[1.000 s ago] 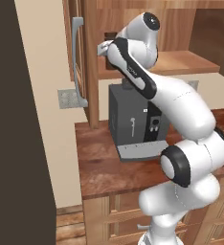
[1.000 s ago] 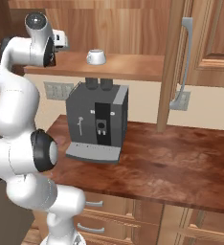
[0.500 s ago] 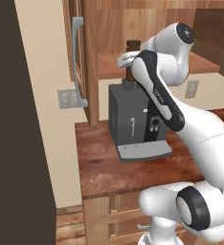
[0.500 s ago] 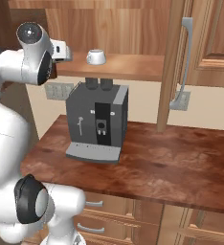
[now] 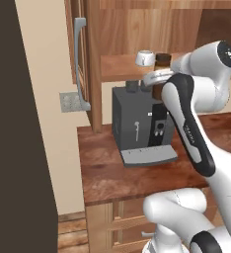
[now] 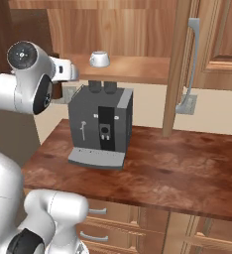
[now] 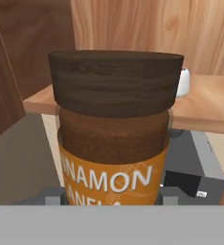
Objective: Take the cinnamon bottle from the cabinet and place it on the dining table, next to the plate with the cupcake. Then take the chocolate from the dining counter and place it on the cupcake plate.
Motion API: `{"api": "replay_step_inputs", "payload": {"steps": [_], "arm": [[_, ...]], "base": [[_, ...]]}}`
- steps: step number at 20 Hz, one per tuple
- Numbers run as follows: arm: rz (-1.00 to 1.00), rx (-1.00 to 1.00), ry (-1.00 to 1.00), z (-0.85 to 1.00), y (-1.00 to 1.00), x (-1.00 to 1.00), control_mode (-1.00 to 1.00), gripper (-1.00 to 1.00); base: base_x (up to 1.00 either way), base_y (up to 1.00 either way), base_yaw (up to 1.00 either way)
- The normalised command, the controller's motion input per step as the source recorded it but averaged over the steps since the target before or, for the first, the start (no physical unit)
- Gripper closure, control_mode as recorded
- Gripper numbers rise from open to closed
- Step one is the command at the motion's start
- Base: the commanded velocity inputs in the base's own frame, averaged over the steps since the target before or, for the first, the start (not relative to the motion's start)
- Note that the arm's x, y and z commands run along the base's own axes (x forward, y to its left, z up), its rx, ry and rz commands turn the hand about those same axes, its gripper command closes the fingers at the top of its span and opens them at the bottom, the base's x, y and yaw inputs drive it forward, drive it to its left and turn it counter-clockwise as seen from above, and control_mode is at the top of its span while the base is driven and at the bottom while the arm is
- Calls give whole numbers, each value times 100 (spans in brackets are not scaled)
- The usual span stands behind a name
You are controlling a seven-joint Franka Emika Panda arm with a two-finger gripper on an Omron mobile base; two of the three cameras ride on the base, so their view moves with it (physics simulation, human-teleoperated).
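The cinnamon bottle (image 7: 115, 129) sits upright between the fingers of the gripper (image 5: 159, 79), which is clamped around its middle; the hand view places the bottle so close that its dark cap and the orange label band take up most of the picture, which is consistent with a firm hold around the middle rather than at the cap. In the left base view the bottle (image 5: 162, 62) shows as a dark cap above the hand, clear of the cabinet (image 5: 137, 29) shelf edge and just beside the white cup (image 5: 145, 57) that stands on that shelf. The upright carry appears deliberate: it keeps the bottle ready to be set down on its base without re-gripping. The hand is held to the left of the black coffee machine (image 5: 139, 123), apparently to clear it on the way out. The left base view gives the bottle's relation to shelf, cup and machine, and shows the cabinet door (image 5: 78, 54) standing open with its grey bar handle. The right base view does not resolve the bottle; there the arm's upper joint stands in front of the hand, though it shows the counter (image 6: 152, 168) under the machine and the cup (image 6: 99, 58). The hand view alone confirms the label and the grip. Judged from this, the bottle is out of the cabinet and placement is not yet done.
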Motion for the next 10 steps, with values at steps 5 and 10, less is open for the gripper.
{"api": "replay_step_inputs", "payload": {"steps": [5, 10], "arm": [[0, 0, 1, -3, 0, -6, 100, 100], [0, 0, 0, 0, 0, 0, 100, 100]], "base": [[0, 0, 0], [-86, -2, -8]]}}
